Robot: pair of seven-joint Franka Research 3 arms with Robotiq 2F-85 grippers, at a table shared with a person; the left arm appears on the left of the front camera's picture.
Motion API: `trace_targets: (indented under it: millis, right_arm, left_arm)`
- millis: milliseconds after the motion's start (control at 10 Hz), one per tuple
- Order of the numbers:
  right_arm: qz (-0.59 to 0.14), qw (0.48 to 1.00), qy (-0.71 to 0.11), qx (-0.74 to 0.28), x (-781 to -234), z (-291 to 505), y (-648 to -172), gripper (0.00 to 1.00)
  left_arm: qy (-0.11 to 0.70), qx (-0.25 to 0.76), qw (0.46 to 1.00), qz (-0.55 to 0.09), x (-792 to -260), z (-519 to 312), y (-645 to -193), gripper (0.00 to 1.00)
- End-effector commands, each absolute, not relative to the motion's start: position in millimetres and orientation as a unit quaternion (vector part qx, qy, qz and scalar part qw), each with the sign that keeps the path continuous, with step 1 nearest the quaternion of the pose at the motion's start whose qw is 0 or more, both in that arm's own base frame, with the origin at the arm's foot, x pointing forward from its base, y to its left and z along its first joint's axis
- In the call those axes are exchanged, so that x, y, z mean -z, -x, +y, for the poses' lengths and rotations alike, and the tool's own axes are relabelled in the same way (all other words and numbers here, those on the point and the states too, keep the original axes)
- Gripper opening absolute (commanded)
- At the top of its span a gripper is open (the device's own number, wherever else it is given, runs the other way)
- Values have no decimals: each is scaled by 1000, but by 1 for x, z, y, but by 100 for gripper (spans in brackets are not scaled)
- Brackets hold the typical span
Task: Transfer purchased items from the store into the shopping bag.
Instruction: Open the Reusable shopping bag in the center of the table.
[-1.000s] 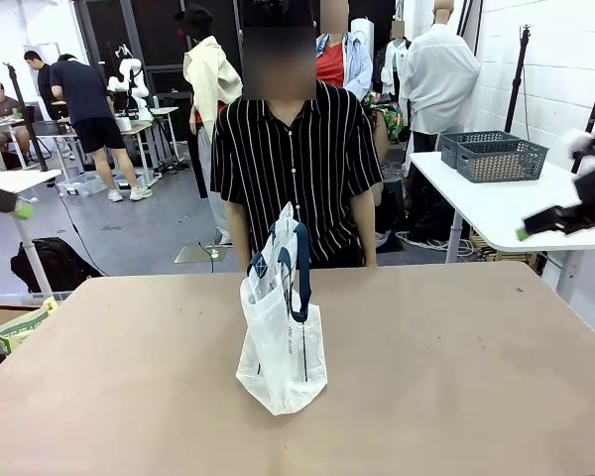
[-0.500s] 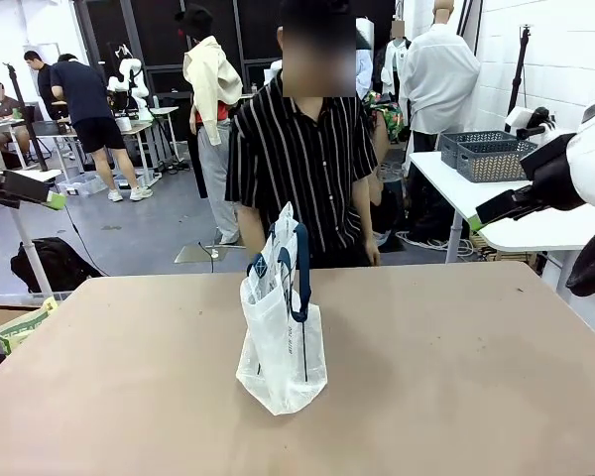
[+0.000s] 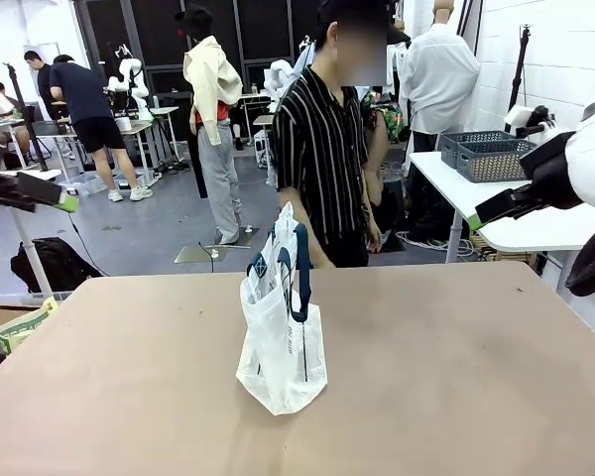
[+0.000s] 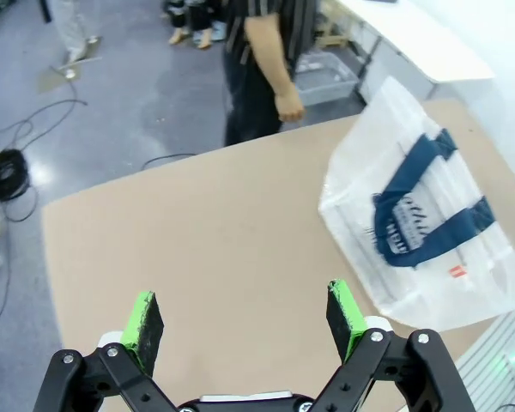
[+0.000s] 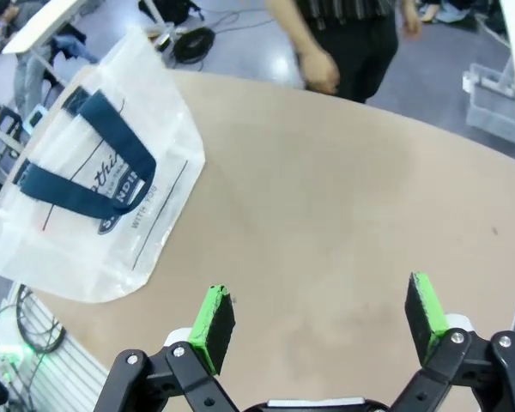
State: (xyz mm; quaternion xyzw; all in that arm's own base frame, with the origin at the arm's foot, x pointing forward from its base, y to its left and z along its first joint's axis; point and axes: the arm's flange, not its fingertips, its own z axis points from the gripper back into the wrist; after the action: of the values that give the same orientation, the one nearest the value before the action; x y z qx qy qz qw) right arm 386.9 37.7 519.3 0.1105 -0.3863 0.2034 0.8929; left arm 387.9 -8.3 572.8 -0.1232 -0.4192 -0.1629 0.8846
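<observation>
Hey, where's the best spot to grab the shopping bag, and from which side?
Probably the navy handles, coming down from above. The bag stands upright with the handles flopped down from its top, and its clear body looks thin and floppy, so it would likely give a poor grip.

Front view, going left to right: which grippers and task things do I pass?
left gripper → bag → right gripper

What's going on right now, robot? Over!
Left gripper open, empty. Right gripper open, empty. Shopping bag upright on table. Person at far side, hands off it.
</observation>
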Motion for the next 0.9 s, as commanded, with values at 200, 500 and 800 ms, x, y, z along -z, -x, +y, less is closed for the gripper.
trace_targets:
  millis: [200,500,800]
  right_arm:
    - [-323,886,-166,-289,-552,149,-393,100]
    - [-290,882,-152,-337,-546,206,-381,100]
    - [-293,878,-166,-341,-545,220,-370,100]
  left_arm:
    - [235,269,858,-370,-587,-86,-466,100]
    - [228,261,860,-375,-589,-115,-446,100]
    - [240,263,861,-364,-585,-130,-462,100]
